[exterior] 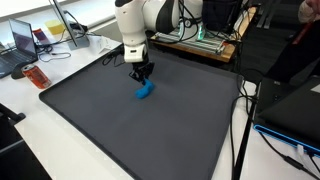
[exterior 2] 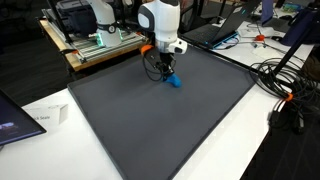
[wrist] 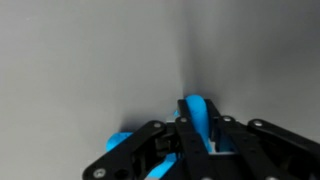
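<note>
One blue object (wrist: 197, 112) is pinched in the gripper (exterior: 144, 78), low over the dark mat (exterior: 120, 130).
In the wrist view the fingers (wrist: 228, 132) press against both sides of the blue object, and its rounded end pokes out past their tips. In both exterior views it sits directly beneath the fingers, either touching the mat or just above it; I cannot tell which.

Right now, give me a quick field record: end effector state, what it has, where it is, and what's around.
end effector: shut
held: blue object, between the fingers
location: far half of the dark mat, seen in both exterior views
contact with mat: cannot tell
surroundings: white table around the mat; laptop off the mat
</note>
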Tool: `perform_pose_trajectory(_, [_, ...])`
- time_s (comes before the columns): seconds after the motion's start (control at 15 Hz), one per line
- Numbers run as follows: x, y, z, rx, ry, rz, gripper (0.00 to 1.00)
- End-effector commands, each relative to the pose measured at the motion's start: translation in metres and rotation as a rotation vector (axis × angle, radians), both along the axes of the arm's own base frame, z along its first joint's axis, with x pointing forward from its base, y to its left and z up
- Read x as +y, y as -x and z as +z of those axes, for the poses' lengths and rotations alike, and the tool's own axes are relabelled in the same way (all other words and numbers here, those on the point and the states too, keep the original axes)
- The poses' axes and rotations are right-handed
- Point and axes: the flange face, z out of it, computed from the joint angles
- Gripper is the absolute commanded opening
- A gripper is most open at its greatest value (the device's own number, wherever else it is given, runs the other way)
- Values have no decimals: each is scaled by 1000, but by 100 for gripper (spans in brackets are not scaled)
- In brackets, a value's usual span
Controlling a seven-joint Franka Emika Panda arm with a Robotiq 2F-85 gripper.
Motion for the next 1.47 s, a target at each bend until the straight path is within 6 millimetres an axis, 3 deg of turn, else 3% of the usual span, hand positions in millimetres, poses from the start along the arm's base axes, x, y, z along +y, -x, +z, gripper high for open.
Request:
perform_pose_trajectory(0.0, [-1,-3,-1,14,20,30,4])
perform_pose_trajectory(0.53, [0,-1,-1,18,26,55,1])
perform_pose_trajectory(0.6, [0,0,0,21,33,59,31])
perform_pose_trajectory(0.67, [1,0,0,28,28,67,32])
perform_pose_trajectory(1.27, [8,2,13,13,8,74,94])
perform_pose_trajectory(1.4, [7,3,21,-11,11,64,100])
